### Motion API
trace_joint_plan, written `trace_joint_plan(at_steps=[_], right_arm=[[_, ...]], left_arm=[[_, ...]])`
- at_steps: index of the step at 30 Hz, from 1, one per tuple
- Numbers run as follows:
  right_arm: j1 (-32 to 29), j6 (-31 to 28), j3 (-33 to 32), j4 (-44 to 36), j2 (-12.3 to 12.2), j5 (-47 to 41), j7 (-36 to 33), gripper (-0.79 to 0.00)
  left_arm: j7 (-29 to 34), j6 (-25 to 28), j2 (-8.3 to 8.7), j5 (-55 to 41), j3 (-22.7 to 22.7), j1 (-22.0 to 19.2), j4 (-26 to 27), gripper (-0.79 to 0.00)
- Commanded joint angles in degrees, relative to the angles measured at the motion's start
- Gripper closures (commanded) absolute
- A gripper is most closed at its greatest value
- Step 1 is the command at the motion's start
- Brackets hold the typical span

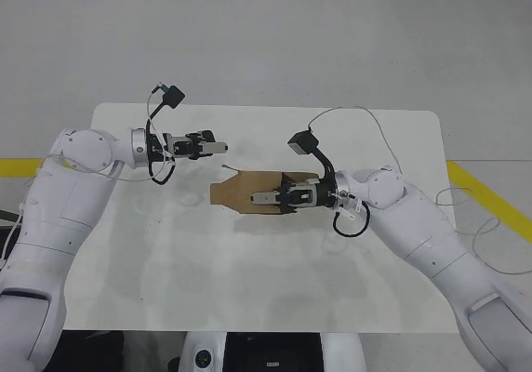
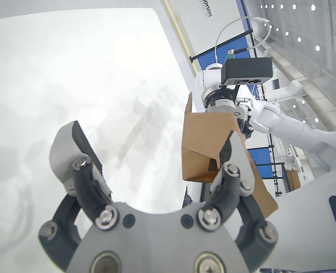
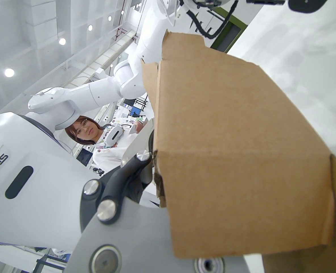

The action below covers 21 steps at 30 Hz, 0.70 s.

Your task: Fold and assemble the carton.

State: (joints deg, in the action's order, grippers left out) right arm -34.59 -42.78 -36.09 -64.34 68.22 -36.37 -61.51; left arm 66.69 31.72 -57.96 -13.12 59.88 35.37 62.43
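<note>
Top view: carton (image 1: 233, 191) over mid desk (image 1: 154, 279), right jaws clamped on its 3 o'clock end, left jaws wide open and empty off its 10 o'clock corner; I'd hold right firm and bring left squarely onto the loose flap (image 2: 188, 105).

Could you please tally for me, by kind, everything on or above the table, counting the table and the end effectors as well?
Carton: 1
End effectors: 2 (left end effector, right end effector)
Table: 1
Total: 4
</note>
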Motion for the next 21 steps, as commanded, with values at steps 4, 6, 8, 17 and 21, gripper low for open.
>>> trace_joint_plan(at_steps=[4,6,8,17,21], right_arm=[[0.81,-1.71,0.05,1.21,0.08,-0.09,1.71,0.0],[1.05,-2.07,0.14,1.51,0.09,0.06,2.07,0.0],[1.23,-2.34,0.24,1.64,0.1,-0.02,2.34,0.0],[2.26,-3.28,1.2,1.52,0.63,-0.65,3.28,0.0],[2.76,-3.44,1.91,1.63,0.98,-0.82,3.44,0.0]], left_arm=[[2.67,0.72,0.12,-1.39,-0.14,0.37,0.69,-0.785],[3.23,0.83,0.17,-1.76,-0.11,0.51,0.97,-0.785],[3.69,0.85,0.22,-1.99,-0.1,0.63,1.32,-0.785],[5.18,0.69,0.3,-2.53,-0.8,1.53,3.37,-0.785],[5.21,0.65,0.33,-2.51,-0.97,1.66,3.7,-0.785]])
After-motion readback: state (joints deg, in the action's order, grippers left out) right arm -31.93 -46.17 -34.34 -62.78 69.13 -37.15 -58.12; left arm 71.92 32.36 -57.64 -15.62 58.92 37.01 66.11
